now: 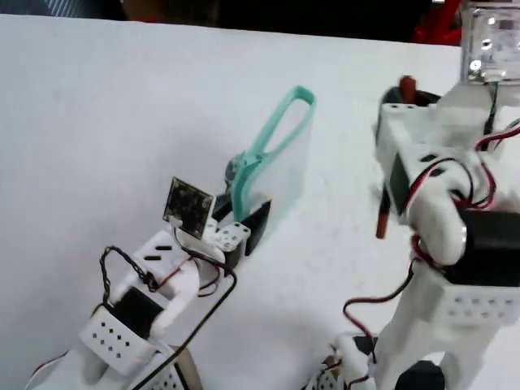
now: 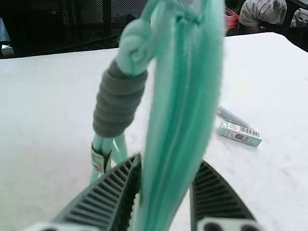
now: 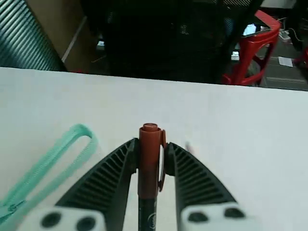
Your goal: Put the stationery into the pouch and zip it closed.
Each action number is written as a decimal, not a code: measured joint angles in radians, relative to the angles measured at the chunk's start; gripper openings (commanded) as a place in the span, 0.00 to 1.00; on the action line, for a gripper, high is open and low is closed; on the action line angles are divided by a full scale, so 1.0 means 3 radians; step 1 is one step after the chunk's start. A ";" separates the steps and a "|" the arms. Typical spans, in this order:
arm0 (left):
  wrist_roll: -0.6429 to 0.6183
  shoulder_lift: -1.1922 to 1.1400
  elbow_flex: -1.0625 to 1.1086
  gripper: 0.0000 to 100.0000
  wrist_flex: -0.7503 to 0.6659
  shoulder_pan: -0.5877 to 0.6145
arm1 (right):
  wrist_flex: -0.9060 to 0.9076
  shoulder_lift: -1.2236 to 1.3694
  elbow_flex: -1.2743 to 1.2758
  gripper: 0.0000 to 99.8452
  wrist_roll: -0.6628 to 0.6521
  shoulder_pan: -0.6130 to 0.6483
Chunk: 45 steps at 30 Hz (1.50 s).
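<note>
White table [image 1: 97, 122] — mid-frame in the high view, the left gripper [image 2: 168, 162] clamps the teal-zipped pouch [image 1: 280, 154] upright, mouth open. At right, the right gripper [image 3: 151, 144] pinches a brown pen [image 3: 149, 131]. Loading step — next, the pen needs aiming into that mouth.

We see table [image 1: 97, 122] bright white, evenly lit, almost washed out in high view. Shadows soft, faint beside pouch [image 1: 272, 150]. We note room beyond far edge dark.
</note>
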<state>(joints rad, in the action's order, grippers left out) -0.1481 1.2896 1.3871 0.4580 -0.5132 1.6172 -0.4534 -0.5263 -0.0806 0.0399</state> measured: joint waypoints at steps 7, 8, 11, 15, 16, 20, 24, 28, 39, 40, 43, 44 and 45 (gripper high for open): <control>0.0000 0.0000 0.0000 0.16 0.0000 0.0000 | -0.0793 -0.0015 0.0706 0.02 0.0000 0.0414; 0.0000 0.0000 0.0000 0.16 0.0000 0.0000 | -0.0931 -0.0015 0.0772 0.02 0.0000 0.0445; 0.0077 0.0000 0.0000 0.16 0.0000 0.0000 | -0.1248 -0.0123 0.0895 0.02 0.0000 0.0573; 0.0194 0.0000 0.0000 0.16 0.0000 0.0000 | -0.1672 -0.0425 0.1084 0.02 0.0000 0.0808; 0.0199 0.0000 0.0000 0.16 0.0000 0.0000 | -0.1795 -0.0491 0.1151 0.02 0.0000 0.0849; 0.0210 0.0000 0.0000 0.16 0.0000 0.0000 | -0.2327 -0.0706 0.1422 0.02 0.0000 0.0972; 0.0210 0.0000 0.0000 0.16 0.0000 0.0000 | -0.2746 -0.0813 0.1504 0.02 0.0000 0.1156; 0.0210 0.0000 0.0000 0.16 0.0000 0.0000 | -0.3038 -0.0823 0.1524 0.02 0.0000 0.1309; 0.0210 0.0000 0.0000 0.16 0.0000 0.0000 | -0.3125 -0.0281 0.1524 0.02 0.0000 0.1314; 0.0210 0.0000 0.0000 0.16 0.0000 0.0000 | -0.3125 -0.0235 0.1524 0.02 0.0000 0.1314; 0.0210 0.0000 0.0000 0.16 0.0000 0.0000 | -0.3125 -0.0148 0.1524 0.02 0.0000 0.1320; 0.0210 0.0000 0.0000 0.16 0.0000 0.0000 | -0.3125 -0.0143 0.1524 0.02 0.0000 0.1314; 0.0210 0.0000 0.0000 0.16 0.0000 0.0000 | -0.3125 -0.0143 0.1524 0.02 0.0000 0.1314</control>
<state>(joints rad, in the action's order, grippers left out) -0.0852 1.2896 1.3871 0.4580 -0.5132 0.6797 -0.4964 -0.0690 -0.0806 0.4342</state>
